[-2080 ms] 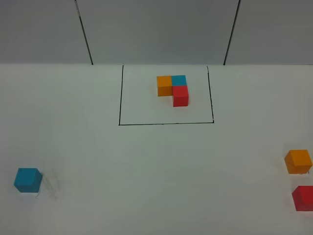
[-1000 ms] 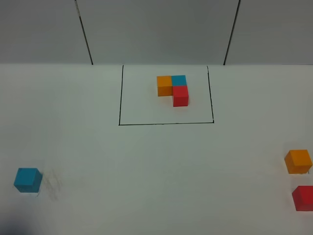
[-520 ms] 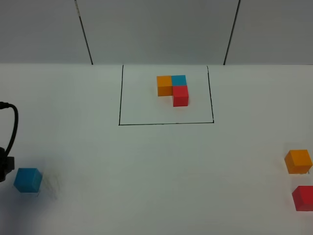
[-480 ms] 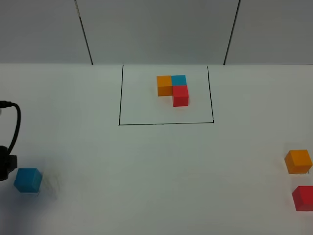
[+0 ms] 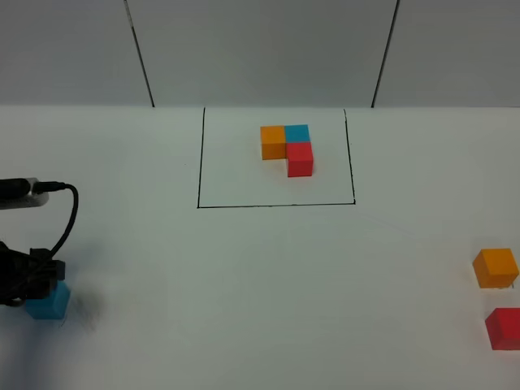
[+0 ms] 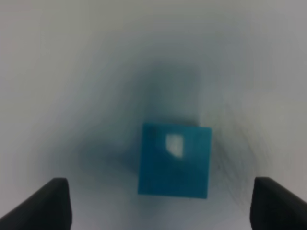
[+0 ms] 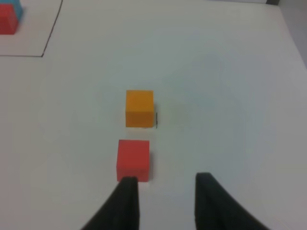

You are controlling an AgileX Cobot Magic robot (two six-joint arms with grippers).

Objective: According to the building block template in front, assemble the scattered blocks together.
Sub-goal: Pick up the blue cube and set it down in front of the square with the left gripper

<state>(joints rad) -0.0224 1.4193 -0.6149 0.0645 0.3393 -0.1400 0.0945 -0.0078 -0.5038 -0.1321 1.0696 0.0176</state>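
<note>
Your left arm [image 5: 24, 272] has swung in from the left edge of the worktop, and its jaws, spread wide, now hang over the teal cube [image 5: 49, 305], hiding its top.

You are looking down on a plain white matte tabletop [image 5: 244, 276] that fills most of the high view. Behind it stands a pale grey panelled wall [image 5: 260, 49], split by two thin dark slanting seams [image 5: 140, 53]. The light falls soft and even, and shadows are faint.

Template [image 5: 287, 148] centre-back; teal cube [image 5: 47, 305] left; orange cube [image 5: 496, 268], red cube [image 5: 504, 329] right
</note>
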